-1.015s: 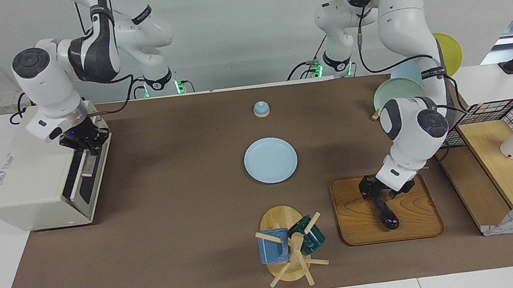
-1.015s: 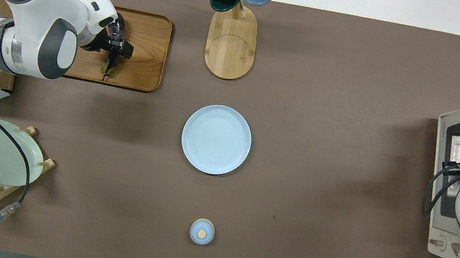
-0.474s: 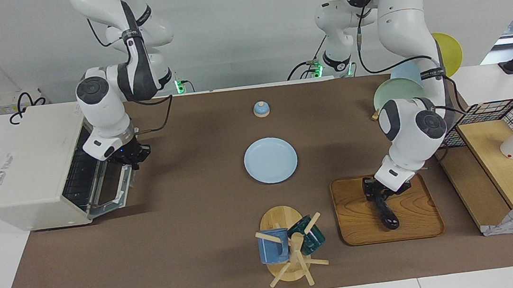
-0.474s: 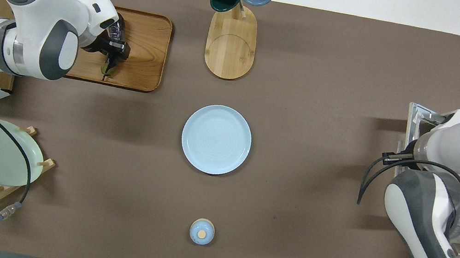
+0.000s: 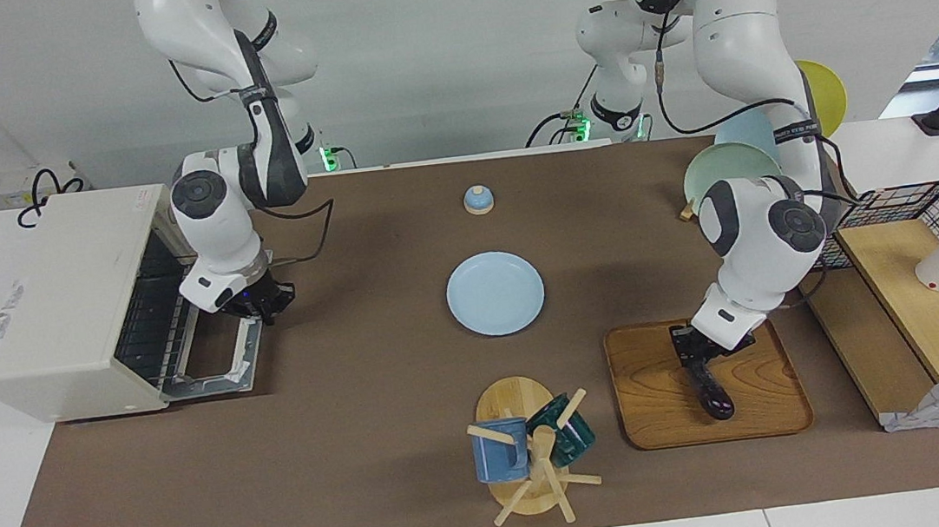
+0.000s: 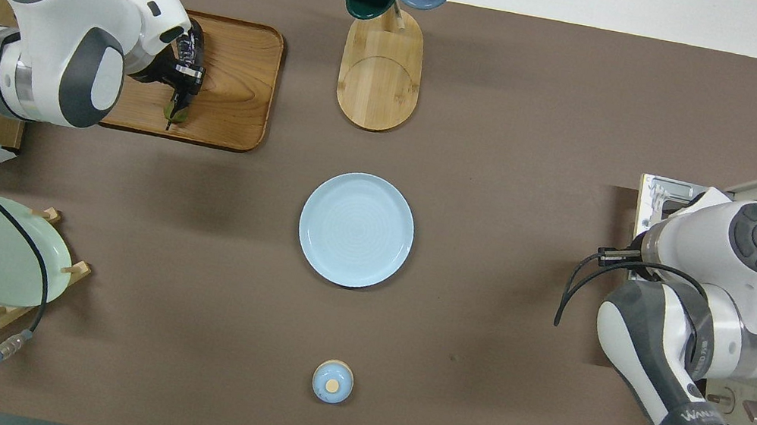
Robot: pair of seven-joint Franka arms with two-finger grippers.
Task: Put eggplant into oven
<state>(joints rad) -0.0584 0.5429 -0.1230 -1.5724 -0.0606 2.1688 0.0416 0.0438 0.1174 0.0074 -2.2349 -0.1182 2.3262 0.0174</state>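
The dark purple eggplant (image 5: 711, 391) lies on a wooden tray (image 5: 658, 392) toward the left arm's end of the table; its stem end shows in the overhead view (image 6: 174, 113). My left gripper (image 5: 693, 352) is low over the tray, shut around the eggplant's end nearer the robots. It also shows in the overhead view (image 6: 185, 74). The cream-white oven (image 5: 47, 308) stands at the right arm's end with its glass door (image 5: 217, 355) dropped flat and the wire rack (image 5: 145, 319) exposed. My right gripper (image 5: 263, 307) is at the door's bar handle, near its middle.
A light blue plate (image 5: 495, 293) lies mid-table. A small blue bell (image 5: 478, 200) sits nearer the robots. A mug tree (image 5: 533, 453) with two mugs stands farther from them. A plate rack (image 5: 730, 166), a wire basket (image 5: 908, 204) and a wooden shelf (image 5: 928, 311) stand beside the tray.
My right gripper has pulled the oven door from shut down to flat open. My left gripper's fingers have closed in on the eggplant.
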